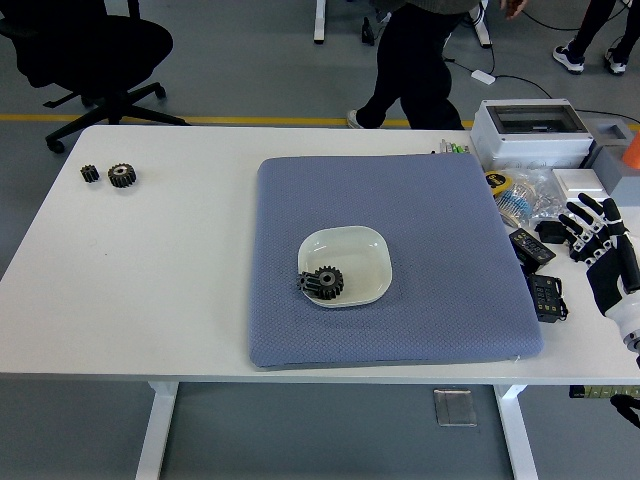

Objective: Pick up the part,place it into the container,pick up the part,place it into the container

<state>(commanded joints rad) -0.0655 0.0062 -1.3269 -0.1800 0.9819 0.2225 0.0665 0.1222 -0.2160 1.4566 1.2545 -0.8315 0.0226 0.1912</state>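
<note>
A white bowl [352, 256] sits on the blue-grey mat [420, 210]. Two black gears [321, 282] lie at the bowl's near-left rim, one partly over the edge. At the table's far left a small black gear [90, 173] and a larger one [122, 175] lie side by side. My right hand [592, 229] hovers at the right edge, fingers spread, holding nothing, well away from the bowl. The left arm is out of view.
Black adapters [545, 296], a cable bundle [528, 196] and a grey-white box [530, 131] crowd the table's right side by my hand. A person [415, 60] walks past behind the table. An office chair [95, 55] stands at the far left.
</note>
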